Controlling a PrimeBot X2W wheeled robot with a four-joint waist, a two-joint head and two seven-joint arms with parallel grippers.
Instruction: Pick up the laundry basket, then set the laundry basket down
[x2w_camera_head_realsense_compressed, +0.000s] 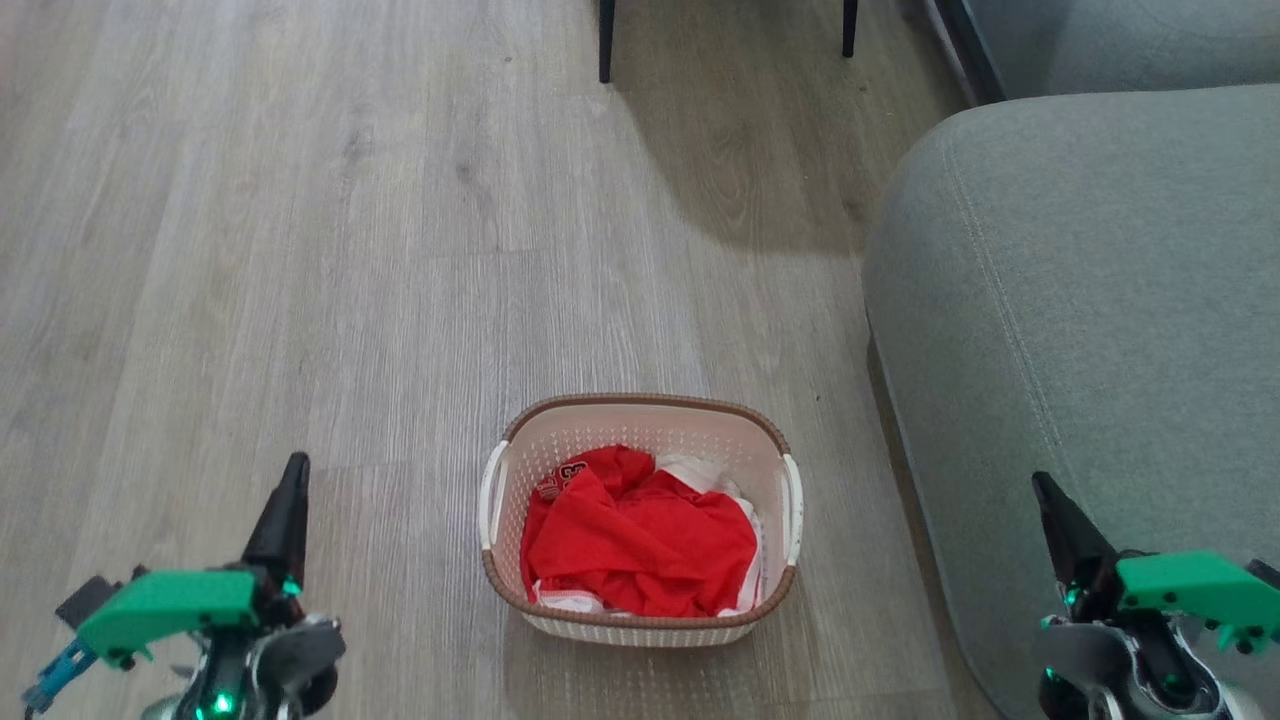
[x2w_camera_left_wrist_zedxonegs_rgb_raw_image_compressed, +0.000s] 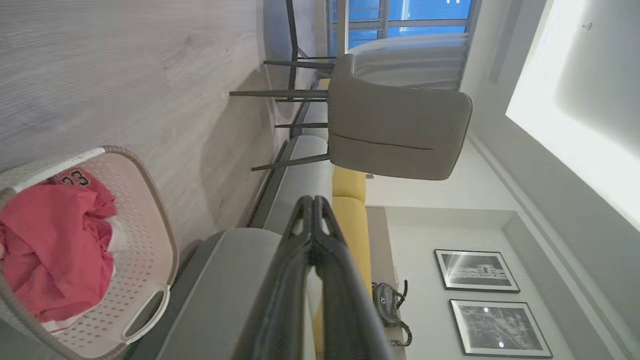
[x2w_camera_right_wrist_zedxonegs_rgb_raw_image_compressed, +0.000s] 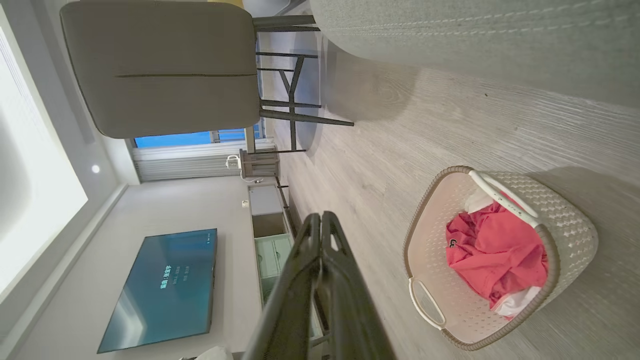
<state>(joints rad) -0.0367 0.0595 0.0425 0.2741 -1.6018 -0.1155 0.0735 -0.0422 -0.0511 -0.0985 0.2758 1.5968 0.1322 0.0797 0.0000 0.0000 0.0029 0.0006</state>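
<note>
Nearest the head camera, the left end effector (x2w_camera_head_realsense_compressed: 295, 470) was seen at the lower left of the frame and the right end effector (x2w_camera_head_realsense_compressed: 1045, 492) at the lower right. Each had its two dark fingers pressed together to a point, with nothing held between them. The same closed, empty state was shown along the fingers in both wrist views.

The laundry basket (x2w_camera_head_realsense_compressed: 645, 402) was stood upright on the wooden floor (x2w_camera_head_realsense_compressed: 300, 250) in the lower middle of the frame, between the two end effectors and well apart from both. The grey sofa (x2w_camera_head_realsense_compressed: 1080, 300) was near it at the right of the frame. A crumpled red garment (x2w_camera_head_realsense_compressed: 640, 545) and some white cloth (x2w_camera_head_realsense_compressed: 700, 468) were contained in it, below the brown rim.

Such a scene would be matched equally by a basket waiting to be lifted and by one already set back down. Which it was could not be settled.

The basket was judged light, being thin perforated plastic with a small load of soft cloth. Its walls were judged stiff but liable to flex, and its smooth surface somewhat slippery. The surest hold would be expected at the left-side handle (x2w_camera_head_realsense_compressed: 492, 495) and the right-side handle (x2w_camera_head_realsense_compressed: 793, 510). With both taken together, tilting would be limited and the clothes kept inside.
</note>
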